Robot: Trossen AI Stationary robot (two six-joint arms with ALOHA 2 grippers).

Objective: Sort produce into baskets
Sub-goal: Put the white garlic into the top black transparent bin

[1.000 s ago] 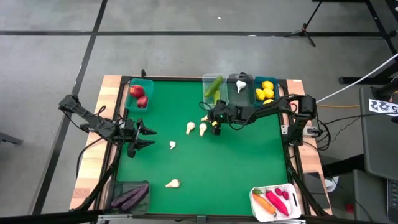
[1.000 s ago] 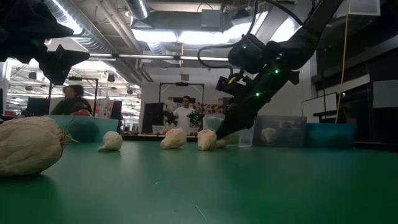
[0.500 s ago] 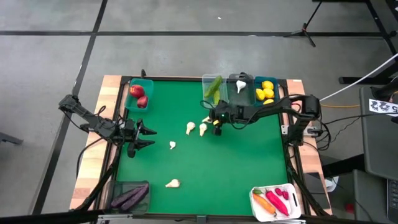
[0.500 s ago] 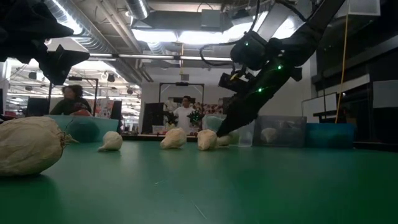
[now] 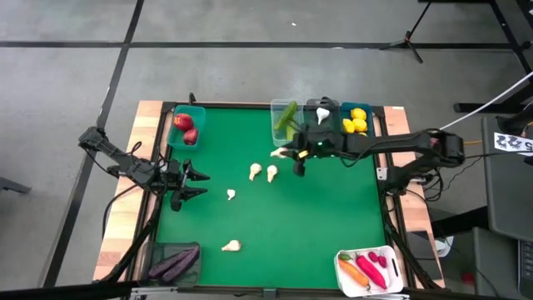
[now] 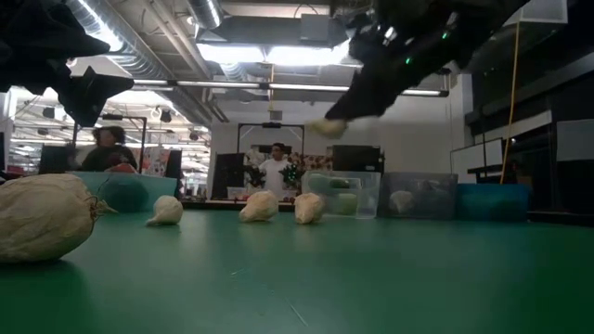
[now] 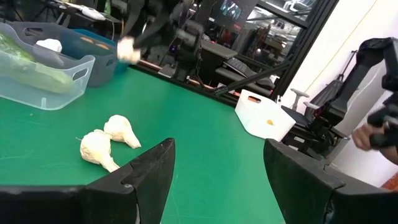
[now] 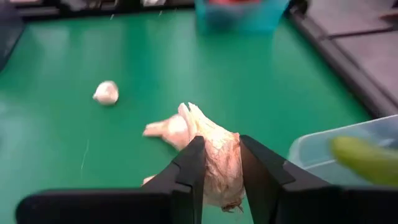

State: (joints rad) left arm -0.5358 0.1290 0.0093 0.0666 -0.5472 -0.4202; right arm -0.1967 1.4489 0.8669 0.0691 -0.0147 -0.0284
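Note:
My right gripper (image 8: 219, 155) hangs above the table's far middle, shut on a white garlic bulb (image 6: 327, 127), which also shows in the high view (image 5: 279, 153). Two more garlic bulbs (image 5: 256, 172) (image 5: 271, 172) lie on the green mat just near of it. A small one (image 5: 231, 194) and another (image 5: 231, 245) lie closer to the near edge. At the left edge my left gripper (image 5: 196, 182) waits open and holds nothing. My right gripper pinches the garlic bulb's round body (image 8: 221, 165) between its two fingers. The fingers (image 6: 357, 97) slant down from the table's right side. The bulb's papery pointed end (image 8: 189, 115) sticks out past the fingertips, and the bulb is lifted clear of the mat.
Along the far edge stand a teal basket (image 5: 186, 125) with red apples, a clear one (image 5: 287, 119) with cucumbers, a dark grey one (image 5: 321, 117) with a garlic bulb and a teal one (image 5: 356, 121) with lemons. Eggplants fill a grey basket (image 5: 175, 262) near left. A white basket (image 5: 369, 271) sits near right.
My right gripper has risen from the mat with the garlic bulb, most of it in the last half second, and drawn a little toward the far edge. The bulb is now lifted clear; the other bulbs lie where they were.

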